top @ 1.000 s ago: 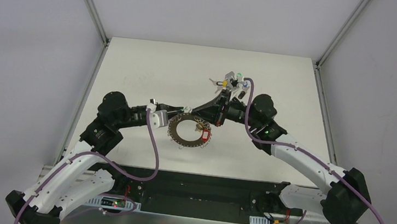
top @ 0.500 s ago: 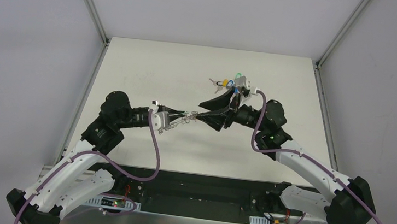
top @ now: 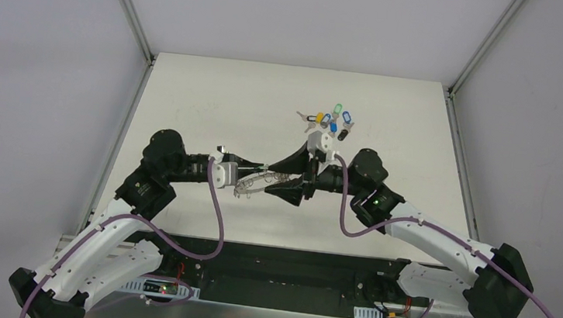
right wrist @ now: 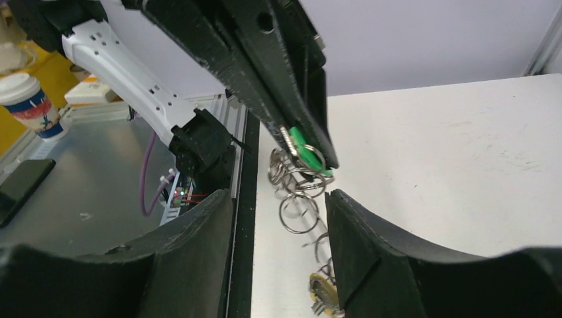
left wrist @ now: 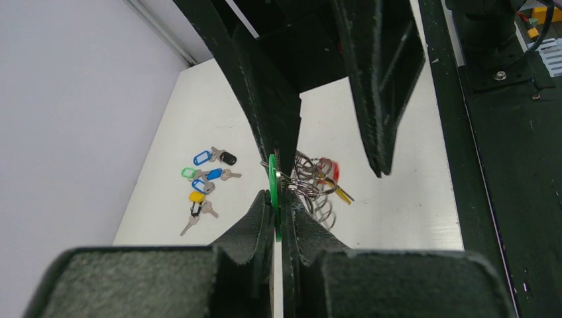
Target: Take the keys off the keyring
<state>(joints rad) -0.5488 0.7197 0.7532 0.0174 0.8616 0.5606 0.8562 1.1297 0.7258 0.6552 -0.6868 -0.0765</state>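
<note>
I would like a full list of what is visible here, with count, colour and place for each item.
table: one, white, under everything.
loose keys: about six, silver with blue, green, black and yellow tags, clustered at the far side of the table.
keyring: one, grey metal with thin wire loops, edge-on between the two hands.
keys on the keyring: two seen, one red tag and one yellow-orange tag, hanging from its loops.
green piece: one, green, between the left hand's fingers; what it is, I cannot tell.
paper cup: one, white with red and blue, off the table.
left hand: one, black, shut on the keyring.
right hand: one, black, open, at the loops.
</note>
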